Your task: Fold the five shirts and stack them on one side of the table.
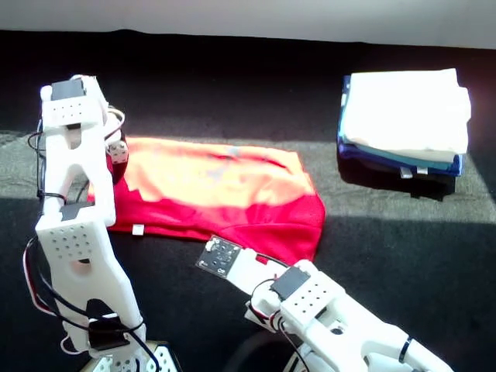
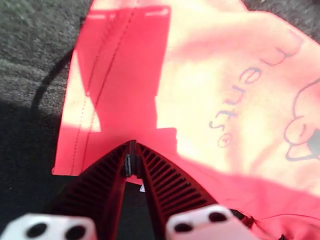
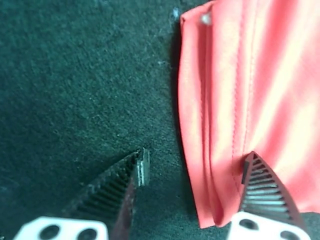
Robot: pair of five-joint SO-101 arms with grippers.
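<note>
A red shirt point(image 1: 225, 194) lies spread flat at mid-table, with grey print on it point(image 2: 225, 125). My left gripper point(image 2: 131, 148) is at the shirt's left end point(image 1: 118, 159). Its fingers are shut, with the tips pressed together on the fabric just inside the hem. My right gripper point(image 3: 195, 167) is open at the shirt's front edge point(image 1: 221, 256). One finger point(image 3: 137, 170) is over the black cloth and the other point(image 3: 255, 172) is over the folded red hem point(image 3: 220, 125). A stack of folded shirts point(image 1: 407, 116), white on top of blue ones, sits at the back right.
The table is covered in black cloth point(image 1: 403, 256), with open room in front of the stack and at the right front. A pale wall edge point(image 1: 248, 15) runs along the back. A small white tag point(image 1: 138, 229) shows on the shirt's front hem.
</note>
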